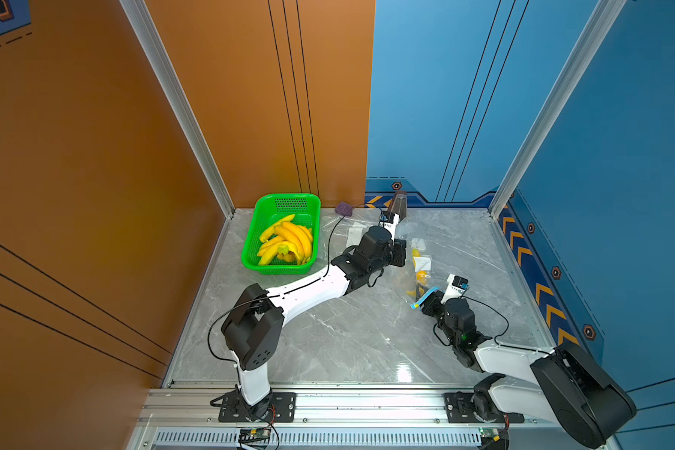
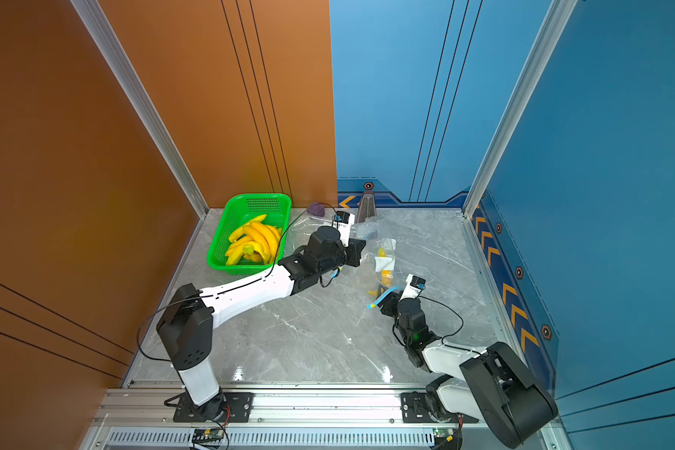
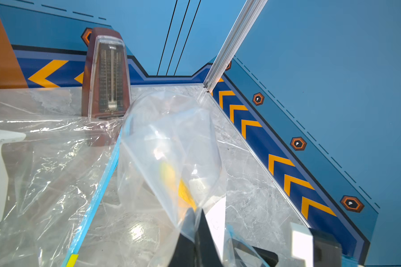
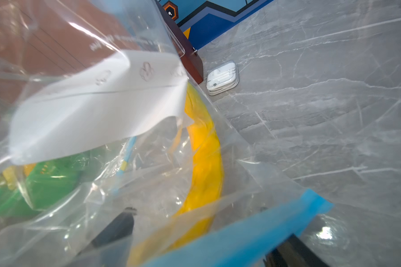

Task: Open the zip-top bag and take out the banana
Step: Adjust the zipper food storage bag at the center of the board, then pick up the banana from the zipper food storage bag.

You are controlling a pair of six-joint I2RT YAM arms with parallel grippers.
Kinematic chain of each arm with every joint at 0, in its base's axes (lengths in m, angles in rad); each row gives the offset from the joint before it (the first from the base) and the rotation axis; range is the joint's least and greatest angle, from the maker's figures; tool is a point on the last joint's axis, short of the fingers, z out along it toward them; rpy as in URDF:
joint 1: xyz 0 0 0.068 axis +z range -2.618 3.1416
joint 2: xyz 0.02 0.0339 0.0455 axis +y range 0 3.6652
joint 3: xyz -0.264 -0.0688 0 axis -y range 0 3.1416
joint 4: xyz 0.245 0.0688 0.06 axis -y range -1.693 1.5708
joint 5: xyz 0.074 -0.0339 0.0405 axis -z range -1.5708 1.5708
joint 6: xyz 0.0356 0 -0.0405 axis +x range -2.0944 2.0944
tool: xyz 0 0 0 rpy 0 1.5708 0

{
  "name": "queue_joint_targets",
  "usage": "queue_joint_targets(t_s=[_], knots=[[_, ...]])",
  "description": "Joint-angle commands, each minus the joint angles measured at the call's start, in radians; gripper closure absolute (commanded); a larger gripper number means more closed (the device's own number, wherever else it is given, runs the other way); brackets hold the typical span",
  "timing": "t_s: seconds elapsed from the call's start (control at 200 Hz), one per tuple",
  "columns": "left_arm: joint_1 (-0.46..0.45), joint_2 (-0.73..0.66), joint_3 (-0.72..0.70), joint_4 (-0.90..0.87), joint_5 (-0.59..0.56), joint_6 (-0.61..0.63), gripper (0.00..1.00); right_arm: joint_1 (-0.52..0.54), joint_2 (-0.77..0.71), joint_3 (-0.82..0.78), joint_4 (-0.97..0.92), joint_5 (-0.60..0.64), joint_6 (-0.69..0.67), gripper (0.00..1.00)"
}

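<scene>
The clear zip-top bag (image 1: pixel 410 230) lies right of the table's middle, its blue zip strip (image 1: pixel 425 298) towards the front. A yellow banana (image 1: pixel 421 276) and a white label show through the film. My left gripper (image 1: pixel 404 255) is shut on a pinch of the bag's film (image 3: pixel 171 138), right beside the banana (image 3: pixel 178 185). My right gripper (image 1: pixel 425 303) is at the zip end. In the right wrist view its jaws stand wide apart, with the banana (image 4: pixel 206 161) and the blue strip (image 4: pixel 252 228) between them. One black finger (image 4: pixel 116 228) shows through the plastic.
A green basket (image 1: pixel 289 196) with several bananas stands at the back left. A brown metronome (image 1: pixel 399 202) and a purple object (image 1: pixel 343 209) sit by the back wall. A second clear bag (image 3: pixel 44 161) lies beside the held one. A white case (image 4: pixel 222 77) lies near the metronome.
</scene>
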Motion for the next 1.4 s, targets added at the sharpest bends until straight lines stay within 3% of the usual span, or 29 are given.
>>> queue_joint_targets(t_s=[0.0,0.215,0.34,0.565,0.731,0.836,1.041,1.396], knots=[[0.002,0.039,-0.030,-0.003,-0.018,-0.015,1.00,-0.005,0.006,0.008,-0.027,-0.001,-0.006,0.14],[-0.009,0.060,-0.067,0.025,-0.005,-0.036,1.00,-0.021,0.165,0.066,-0.028,-0.036,0.031,0.18],[-0.013,0.052,-0.097,0.041,-0.013,-0.042,1.00,-0.012,0.198,0.154,-0.231,0.039,0.053,0.22],[-0.011,0.042,-0.120,0.059,-0.025,-0.048,1.00,0.051,0.249,0.236,-0.387,0.172,0.034,0.23],[-0.002,0.032,-0.132,0.067,-0.036,-0.048,1.00,0.083,0.335,0.281,-0.450,0.222,0.068,0.33],[0.013,0.029,-0.135,0.066,-0.040,-0.043,1.00,0.092,0.351,0.285,-0.473,0.246,0.088,0.44],[0.063,0.054,-0.136,0.067,-0.042,-0.014,1.00,0.098,0.265,0.265,-0.519,0.253,0.107,0.69],[0.110,0.107,-0.121,0.068,-0.057,0.131,1.00,0.146,0.022,0.235,-0.732,0.189,0.135,0.70]])
